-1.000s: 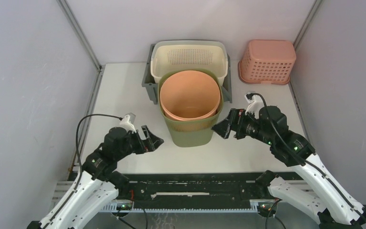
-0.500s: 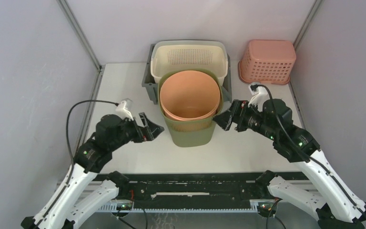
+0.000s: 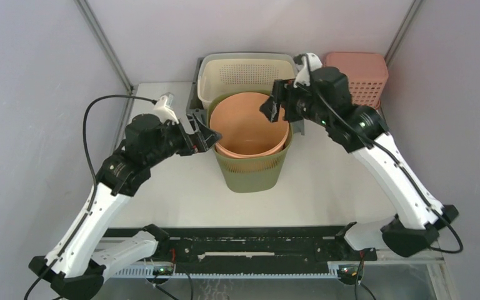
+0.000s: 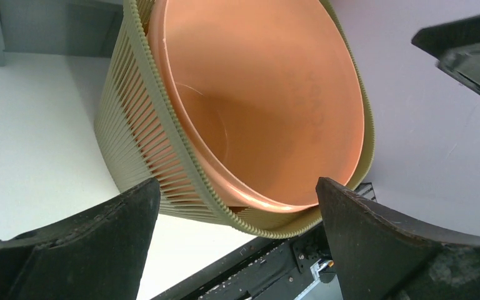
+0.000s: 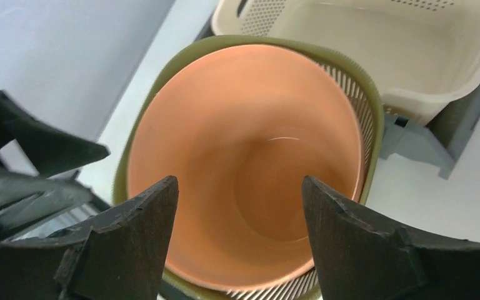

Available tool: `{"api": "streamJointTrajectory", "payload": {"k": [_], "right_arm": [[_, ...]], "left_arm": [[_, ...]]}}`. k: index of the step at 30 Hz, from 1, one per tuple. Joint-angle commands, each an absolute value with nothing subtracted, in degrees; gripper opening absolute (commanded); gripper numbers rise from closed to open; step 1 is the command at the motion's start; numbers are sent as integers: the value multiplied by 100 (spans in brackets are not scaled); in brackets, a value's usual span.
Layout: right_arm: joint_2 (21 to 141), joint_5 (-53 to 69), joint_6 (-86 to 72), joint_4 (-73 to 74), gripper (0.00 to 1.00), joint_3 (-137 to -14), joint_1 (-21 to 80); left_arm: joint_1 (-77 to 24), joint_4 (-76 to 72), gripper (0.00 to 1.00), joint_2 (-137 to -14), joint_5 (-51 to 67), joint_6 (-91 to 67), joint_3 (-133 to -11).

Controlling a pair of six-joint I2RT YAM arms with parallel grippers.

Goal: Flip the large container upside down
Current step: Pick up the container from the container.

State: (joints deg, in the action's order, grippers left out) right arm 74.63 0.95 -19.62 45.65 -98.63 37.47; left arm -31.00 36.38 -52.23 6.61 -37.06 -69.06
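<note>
Black jaws of the left gripper (image 3: 207,139) are being held wide apart and empty at nine o'clock of the olive ribbed container (image 3: 253,172), just beside its rim. The right gripper (image 3: 272,103) is being held spread and empty over the rim at one o'clock. The container is standing upright on the white table (image 3: 162,181), an orange bucket (image 3: 247,125) nested inside. A cream basket (image 3: 247,72) in a grey crate (image 3: 194,106) is sitting at twelve o'clock.

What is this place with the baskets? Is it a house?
Likely a robot test booth, not a house. Plain grey walls box in a white table, a left arm and right arm are bolted at its near edge, and an olive basket and pink basket sit there.
</note>
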Motion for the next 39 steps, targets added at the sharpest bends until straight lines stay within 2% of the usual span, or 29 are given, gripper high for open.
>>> {"api": "streamJointTrajectory", "payload": {"k": [1,4,8,18,24,39], "right_arm": [[8064,-525,-1030,4811,76,-10617,3686],[8285,-805,-753,4449,73,-10598,3546],[8435,-410,-801,4091,64,-10481,3218],[8792,-108,-598,4173,56,-10614,3070],[8739,408,-221,3974,55,-10355,3076],[9239,483,195,4227,55,-10588,2991]], "left_arm": [[-3121,3611,100,-5418,646,-3773,-7442],[-3121,3670,98,-5480,635,-3824,-7503],[-3123,3713,92,-5522,582,-3832,-7644],[-3203,4048,72,-6195,271,-3516,-8330],[-3537,4204,73,-6164,46,-3462,-8304],[-4225,4220,81,-6004,-116,-3824,-8178]]}}
